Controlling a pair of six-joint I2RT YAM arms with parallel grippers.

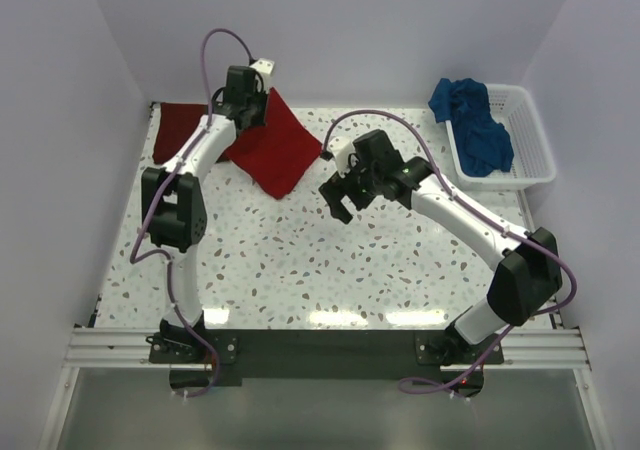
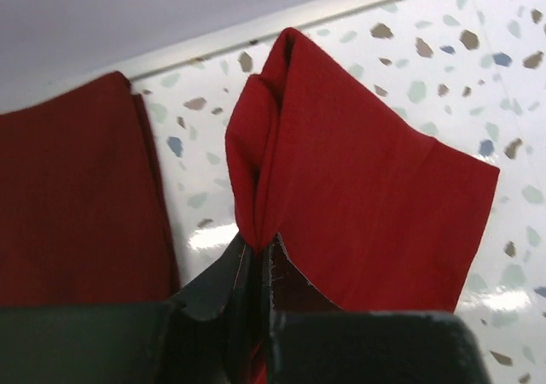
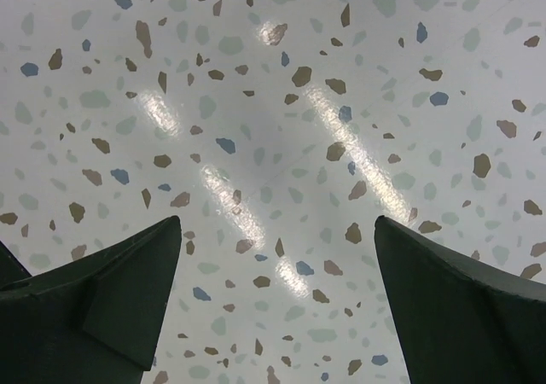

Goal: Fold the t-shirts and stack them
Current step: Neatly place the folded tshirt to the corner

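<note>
Shirts are lining the counter's (image 1: pixel 300 260) far edge overhead: maroon shirt (image 1: pixel 178 125) at the left corner, bright red shirt (image 1: pixel 275 150) beside it, blue shirt (image 1: pixel 475 125) in the basket (image 1: pixel 530 140). Left wrist: left fingers (image 2: pixel 213 286) are pinching the bright red shirt's fold, probably for stacking. Right wrist: right fingers (image 3: pixel 102 290) are hanging spread, empty.

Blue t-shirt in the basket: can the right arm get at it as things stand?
Probably yes. The right end effector hangs open and empty over bare table, and the blue t-shirt lies heaped in the white basket on that arm's side, with nothing between them.
</note>
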